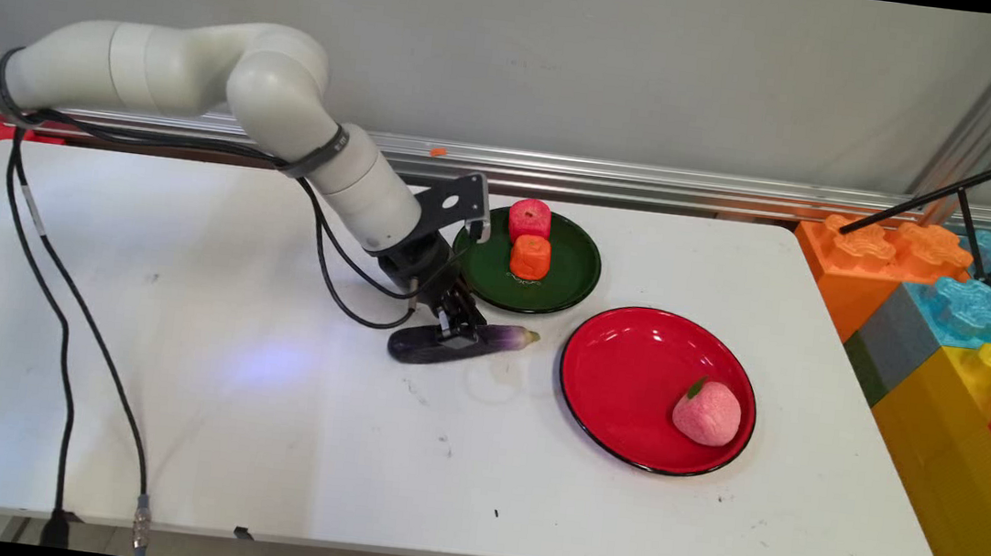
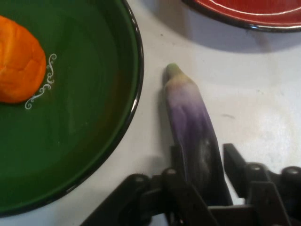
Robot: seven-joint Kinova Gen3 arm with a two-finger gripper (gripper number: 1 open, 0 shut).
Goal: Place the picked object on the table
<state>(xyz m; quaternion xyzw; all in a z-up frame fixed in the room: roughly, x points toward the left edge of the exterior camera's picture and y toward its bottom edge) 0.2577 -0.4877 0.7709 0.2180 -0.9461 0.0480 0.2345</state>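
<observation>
Gripper: lowered to the table near its middle, fingers set either side of the eggplant's thick end, closed in against it.
Eggplant: purple toy, lying flat on the table, pale green tip pointing toward the red plate; just beside the green plate's rim, not touching it.
Green plate: dark green, black rim, toward the table's far edge, just beyond the gripper.
Green plate contents: red toy block on the far side; orange toy block nearer the centre; the two touching or nearly so.
Red plate: black rim, right of the eggplant, toward the table's right edge.
Red plate contents: pink toy peach with green leaf, on the plate's right side.
Off table: large coloured building blocks past the right edge.
</observation>
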